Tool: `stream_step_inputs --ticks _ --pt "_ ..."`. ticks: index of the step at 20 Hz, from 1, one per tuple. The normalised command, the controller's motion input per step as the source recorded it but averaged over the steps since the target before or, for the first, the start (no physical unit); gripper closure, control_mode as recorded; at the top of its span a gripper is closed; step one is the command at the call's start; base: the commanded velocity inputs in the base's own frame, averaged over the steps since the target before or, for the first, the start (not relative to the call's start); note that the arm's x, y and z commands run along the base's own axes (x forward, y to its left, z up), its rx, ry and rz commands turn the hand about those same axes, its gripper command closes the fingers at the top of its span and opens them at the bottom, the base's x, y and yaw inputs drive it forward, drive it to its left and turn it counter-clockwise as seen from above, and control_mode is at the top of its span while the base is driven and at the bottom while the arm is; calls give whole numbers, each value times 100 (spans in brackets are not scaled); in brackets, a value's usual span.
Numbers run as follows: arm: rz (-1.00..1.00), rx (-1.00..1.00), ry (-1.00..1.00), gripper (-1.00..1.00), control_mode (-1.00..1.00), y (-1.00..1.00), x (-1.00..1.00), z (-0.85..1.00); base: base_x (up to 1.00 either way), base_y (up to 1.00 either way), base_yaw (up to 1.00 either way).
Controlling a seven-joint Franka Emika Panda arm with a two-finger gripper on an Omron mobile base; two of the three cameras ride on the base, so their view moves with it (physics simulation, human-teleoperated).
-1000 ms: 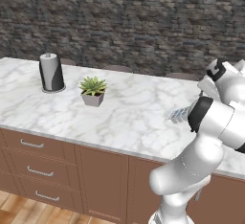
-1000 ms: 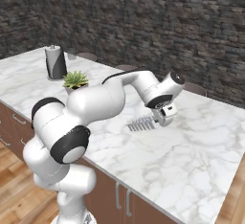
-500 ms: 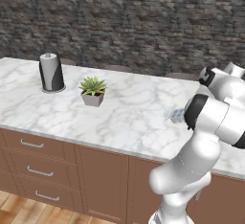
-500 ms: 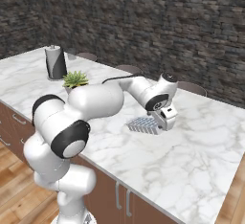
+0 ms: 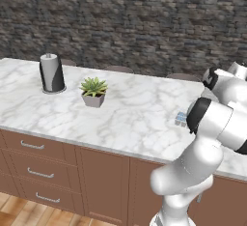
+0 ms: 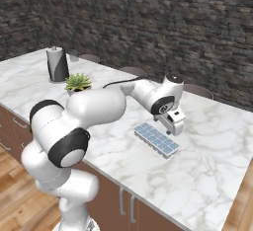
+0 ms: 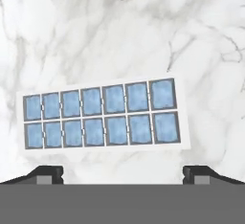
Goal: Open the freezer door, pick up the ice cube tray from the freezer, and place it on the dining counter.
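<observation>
Standing wide apart, the fingers [image 7: 50, 173] held nothing, their two dark tips showing at the lower corners of the hand view. Just beyond them lay the ice cube tray [image 7: 103, 114], flat on the white marbled bench [image 7: 119, 31], its two rows of blue-filled cells free of the fingers. From the right base view the fingers [image 6: 176, 127] hung just above the bench, close beside the far end of the tray [image 6: 156, 139]. From the left base view only a corner of the tray [image 5: 181, 119] peeked out beside the arm's dark joint. Farther along the bench [image 5: 135, 119] stood a small potted succulent [image 5: 93, 91], and well beyond it a paper towel roll [image 5: 51, 73] on its stand. Below ran brown drawers with silver bar handles [image 5: 32, 145].
</observation>
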Motion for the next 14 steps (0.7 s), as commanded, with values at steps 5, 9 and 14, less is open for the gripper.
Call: stream_step_inputs --ticks 5,9,14 --pt "0 -12 0 -100 -100 -29 -51 0 0 0 0" --pt "0 -7 0 -100 -100 -3 -51 33 0 0 0" --pt "0 -5 0 -100 -100 41 -9 74 0 0 0"
